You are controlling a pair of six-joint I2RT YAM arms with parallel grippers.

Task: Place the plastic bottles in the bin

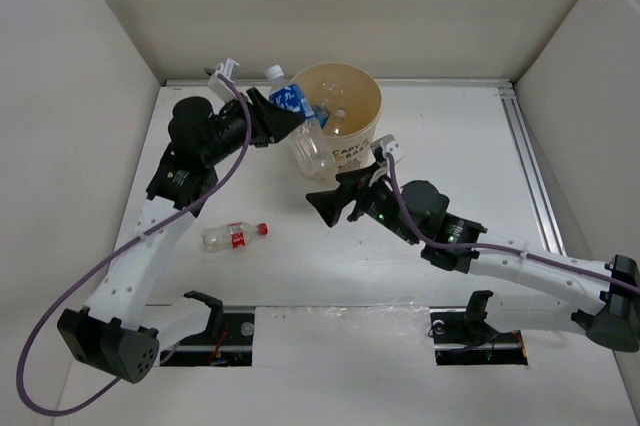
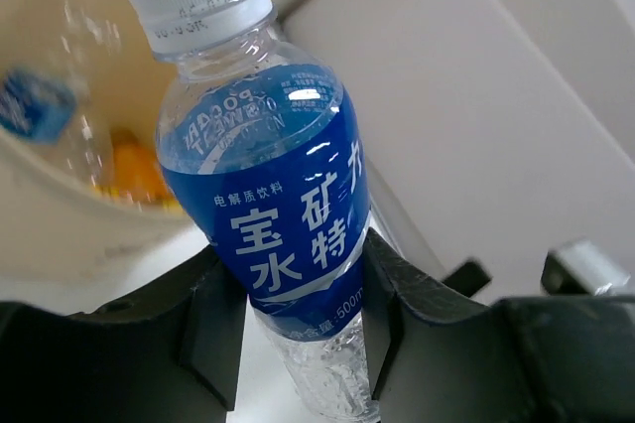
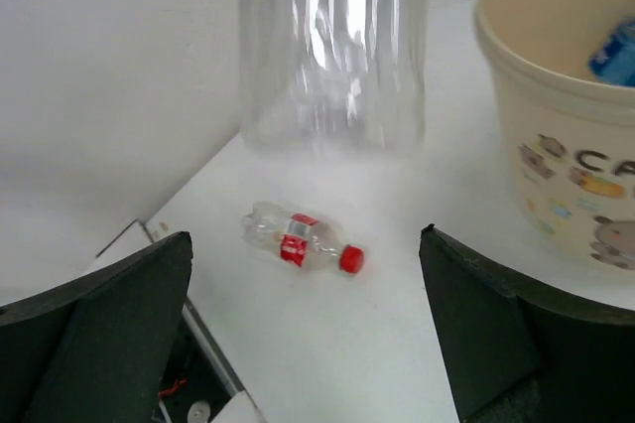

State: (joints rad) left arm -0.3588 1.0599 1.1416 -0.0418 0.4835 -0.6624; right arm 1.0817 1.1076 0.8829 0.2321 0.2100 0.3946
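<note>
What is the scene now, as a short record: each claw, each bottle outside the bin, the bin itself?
left claw: shut on blue-label bottle, at the bin rim
right claw: open, holding nothing
blue-label bottle: beside the bin wall, gripped, blurred in the right wrist view
red-label bottle: lying on table, untouched
bin: upright, some bottles already inside

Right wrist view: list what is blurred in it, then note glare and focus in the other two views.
Right wrist: the blue-label bottle has its clear lower body smeared; the red-label bottle is fairly sharp. Left wrist: a white glare patch on that blue label; the bin behind is out of focus. Top external: even light, only faint shadows on the table.
</note>
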